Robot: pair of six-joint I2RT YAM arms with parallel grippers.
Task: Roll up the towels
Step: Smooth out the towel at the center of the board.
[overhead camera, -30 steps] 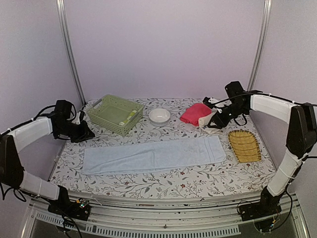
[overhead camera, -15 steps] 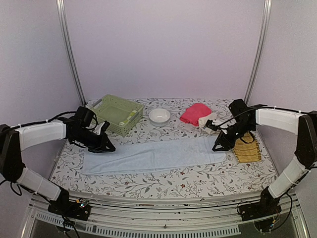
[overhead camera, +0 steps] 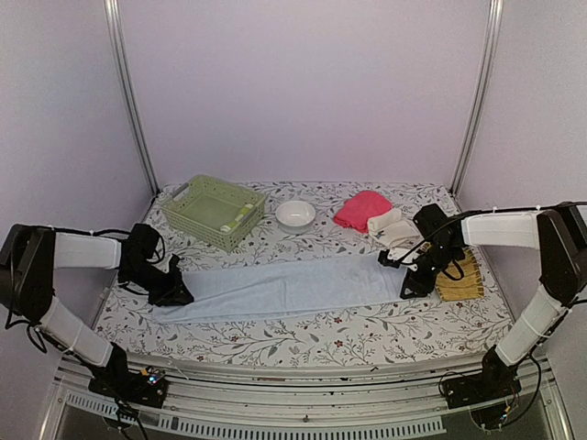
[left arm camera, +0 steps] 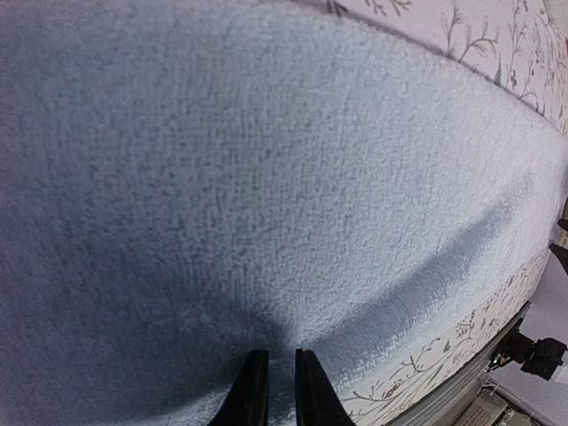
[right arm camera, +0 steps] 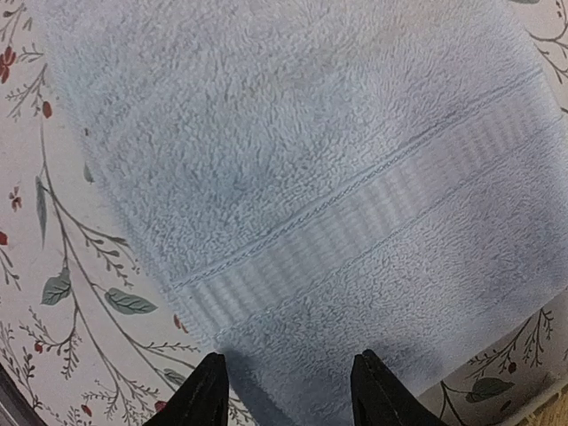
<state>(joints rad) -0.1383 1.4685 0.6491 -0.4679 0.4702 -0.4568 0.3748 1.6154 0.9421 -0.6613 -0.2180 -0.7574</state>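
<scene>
The large pale blue towel [overhead camera: 289, 286] lies flat across the table's middle. My left gripper [overhead camera: 176, 295] rests on its left end. Its jaws are almost together with a thin slit between them, tips [left arm camera: 275, 353] pressing the pile [left arm camera: 266, 177]. My right gripper [overhead camera: 411, 278] is low over the right end, open [right arm camera: 288, 359], its fingers astride the corner beyond the hem band [right arm camera: 355, 213]. A pink towel [overhead camera: 360, 209] and a cream-white towel [overhead camera: 393, 227] lie at the back right. The basket is empty.
A pale green basket [overhead camera: 213, 211] stands at the back left and a white bowl [overhead camera: 295, 214] beside it. A yellow slatted tray [overhead camera: 461, 273] lies right of the blue towel, partly behind my right arm. Floral cloth [right arm camera: 62, 266] covers the table.
Both arms came down to the blue towel's ends: the left from beside the basket to the left end, the right from the cream towel to the right end. The towel lies unchanged.
</scene>
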